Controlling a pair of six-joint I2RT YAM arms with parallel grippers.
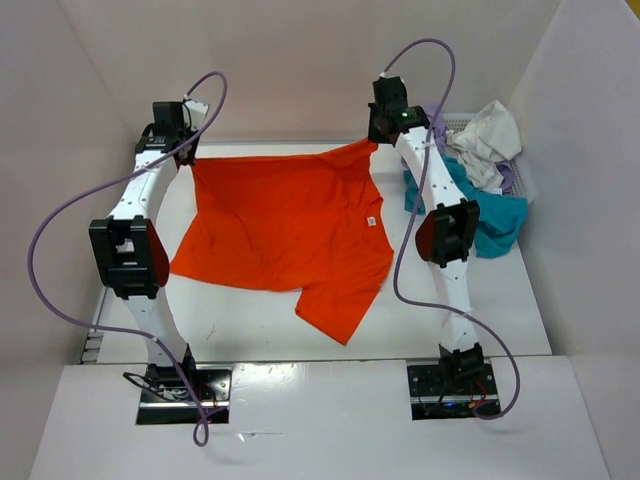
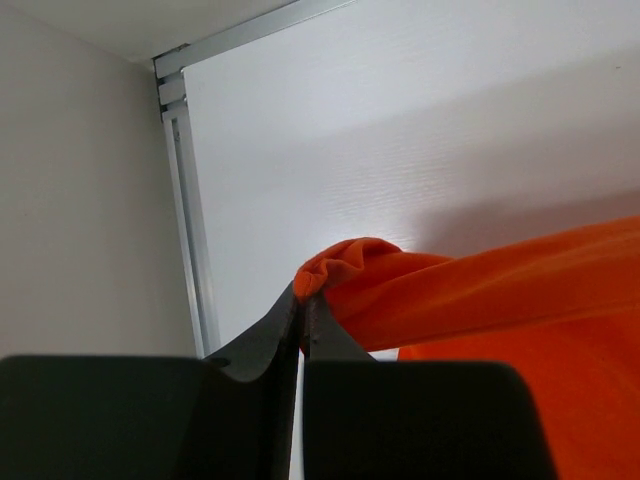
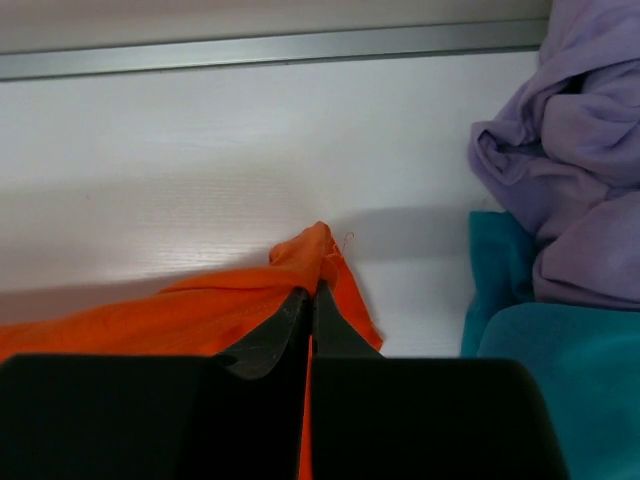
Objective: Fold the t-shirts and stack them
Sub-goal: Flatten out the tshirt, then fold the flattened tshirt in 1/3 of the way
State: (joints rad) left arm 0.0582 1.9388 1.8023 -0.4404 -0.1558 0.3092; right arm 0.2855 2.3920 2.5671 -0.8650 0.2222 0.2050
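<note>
You've got the orange t-shirt [image 1: 285,235] mid-table, far edge stretched left-right, body draped nearward, one sleeve pointing near-right | both arms reach far, elbows raised | left gripper [image 2: 303,300] and right gripper [image 3: 312,290] each clamped on a far corner | basket [image 1: 524,178] far right: off-white t-shirt [image 1: 490,135] and lavender t-shirt [image 3: 570,150] heaped in it, teal t-shirt [image 1: 497,222] at its near side

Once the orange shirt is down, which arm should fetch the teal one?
Probably right. The teal shirt lies just beside the right claw; the left claw, gripping the orange shirt, sits on the opposite side.
</note>
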